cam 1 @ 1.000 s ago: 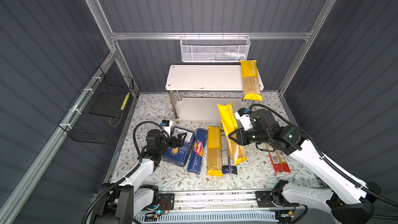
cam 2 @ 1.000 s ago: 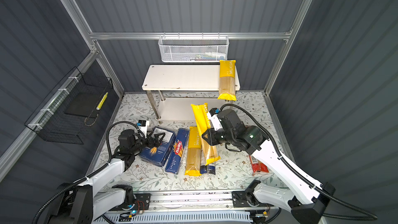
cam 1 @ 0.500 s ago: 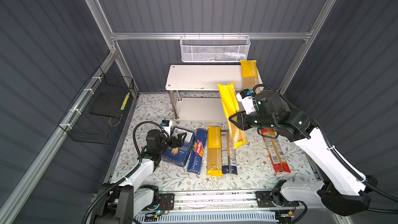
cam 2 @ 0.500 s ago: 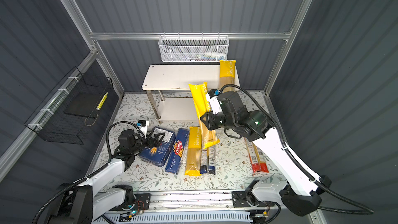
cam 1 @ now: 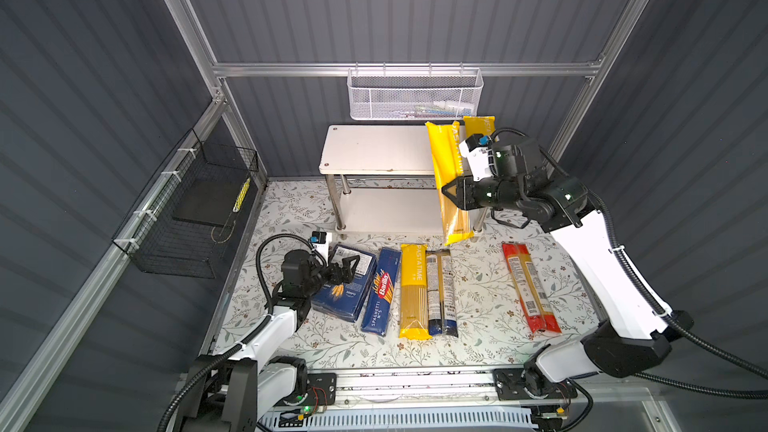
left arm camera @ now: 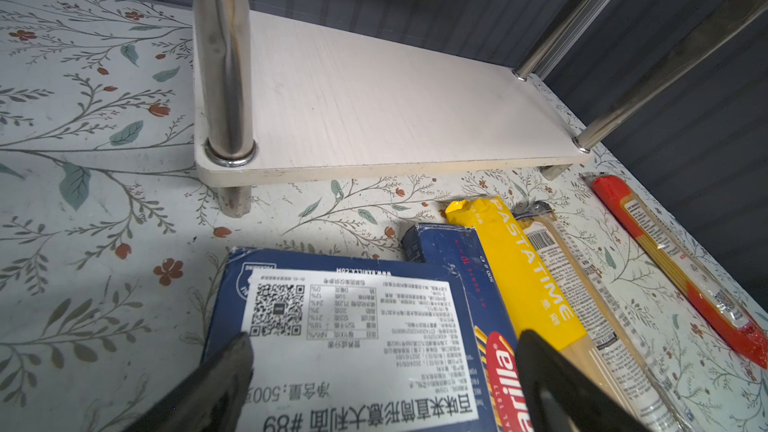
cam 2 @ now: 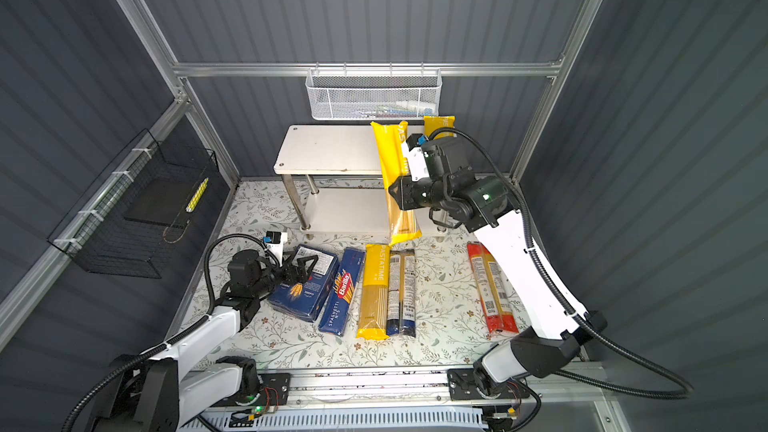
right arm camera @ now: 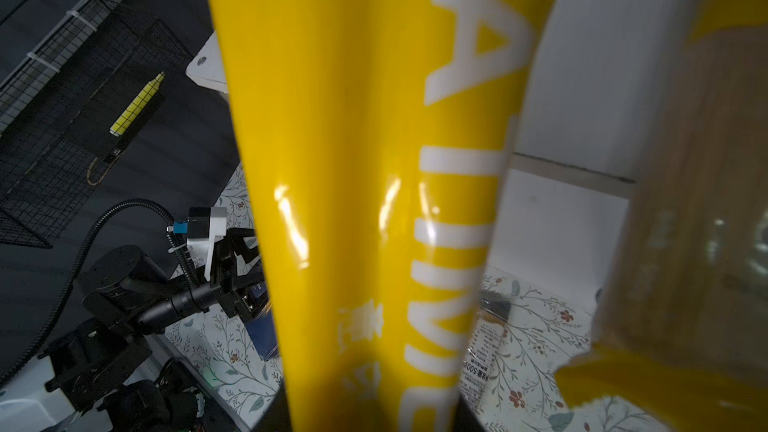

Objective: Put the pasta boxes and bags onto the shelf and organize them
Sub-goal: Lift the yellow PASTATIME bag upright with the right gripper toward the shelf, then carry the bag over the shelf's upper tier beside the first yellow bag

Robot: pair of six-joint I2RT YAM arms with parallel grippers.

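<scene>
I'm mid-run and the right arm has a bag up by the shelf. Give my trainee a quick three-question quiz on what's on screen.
1. True or false: the right end effector grips a yellow bag, lifted off the table.
2. The lone bag, lying apart from the row on the table, is: A red; B green; C white.
3. Fill in: the left end effector is open over the wide blue ___.

Key: 1 true. 2 A. 3 box.
</scene>
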